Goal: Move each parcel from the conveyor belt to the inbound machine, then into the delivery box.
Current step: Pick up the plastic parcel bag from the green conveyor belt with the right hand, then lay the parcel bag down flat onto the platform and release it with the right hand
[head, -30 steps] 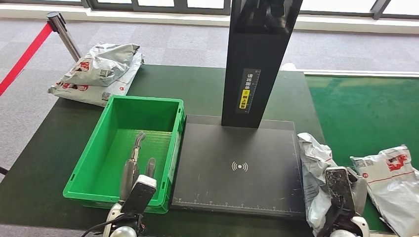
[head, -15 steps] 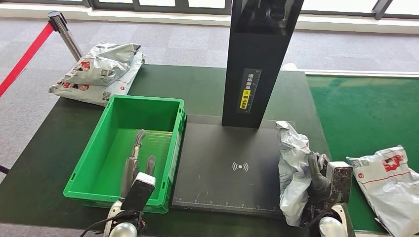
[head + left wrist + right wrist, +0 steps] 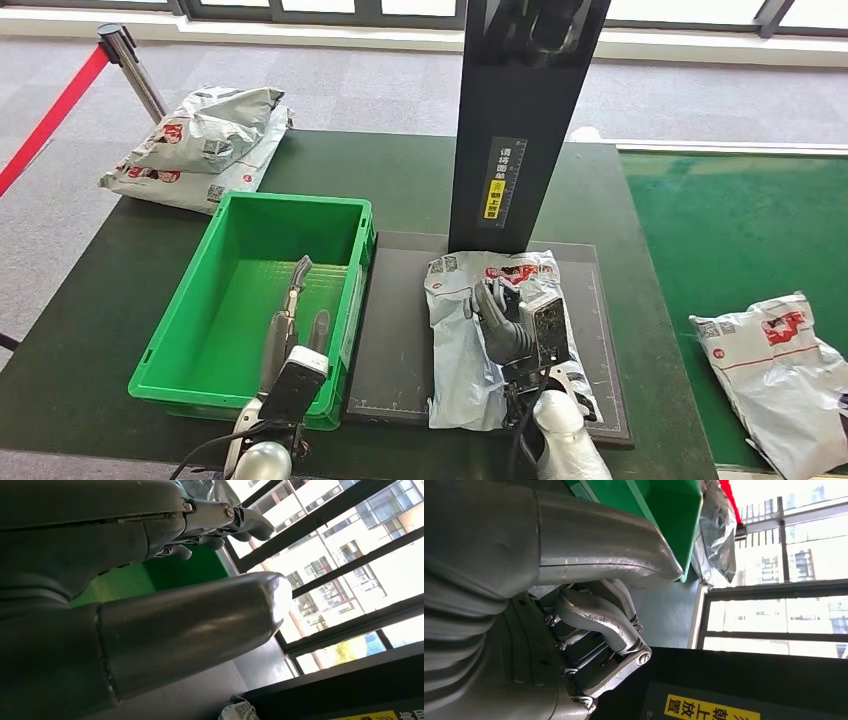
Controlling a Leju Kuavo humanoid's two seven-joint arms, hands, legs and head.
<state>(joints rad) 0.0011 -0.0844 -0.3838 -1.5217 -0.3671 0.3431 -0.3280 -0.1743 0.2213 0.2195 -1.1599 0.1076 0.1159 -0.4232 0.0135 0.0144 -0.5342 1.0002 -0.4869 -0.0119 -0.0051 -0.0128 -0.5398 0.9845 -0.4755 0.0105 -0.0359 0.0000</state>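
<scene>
A grey-white parcel [image 3: 460, 350] with a red logo lies on the black plate of the inbound machine [image 3: 395, 330], just in front of its black column [image 3: 515, 130]. My right hand [image 3: 505, 325] is just above this parcel, its dark fingers curled but empty; in the right wrist view the right hand [image 3: 594, 610] shows bent fingers. My left hand [image 3: 290, 320] hovers over the green delivery box [image 3: 180, 310] with straight, spread fingers and holds nothing. A second parcel [image 3: 780, 370] lies on the green conveyor belt [image 3: 740, 230] at the right.
Two or more grey parcels [image 3: 200, 140] are piled on the back left corner of the dark table. A stanchion [image 3: 125, 55] with a red rope stands on the carpet behind them. The green box has nothing inside it except my left hand above.
My right hand has carried the parcel leftwards from the belt's edge onto the machine plate, where it now lies flat. The left hand has shifted slightly forward over the box.
</scene>
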